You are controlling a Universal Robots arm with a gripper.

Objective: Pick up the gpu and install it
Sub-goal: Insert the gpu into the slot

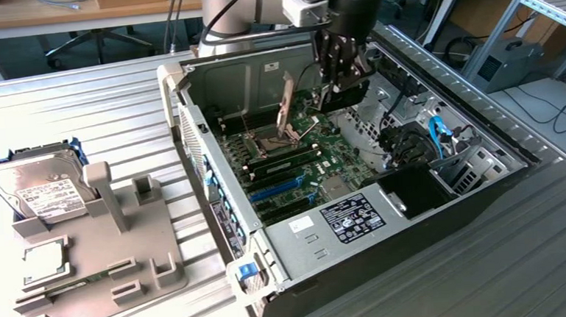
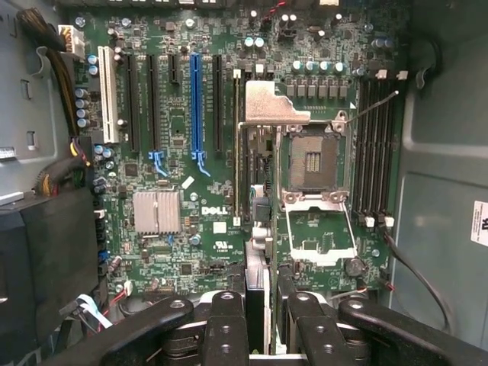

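Gripper (image 1: 343,88) jaws clamped on the gpu (image 2: 258,252), edge-on above the motherboard (image 2: 175,152); the exterior view adds the hard drive (image 1: 39,189) outside the case.

The gpu (image 1: 343,96), dark thin card, hangs on edge in the upper middle of the exterior frame, just above the open case's board near the CPU socket. From the wrist camera it's seen edge-on (image 2: 258,252) at lower centre: a narrow dark slab with a silvery strip, upright over the board. Seated in a slot or not, can't tell.
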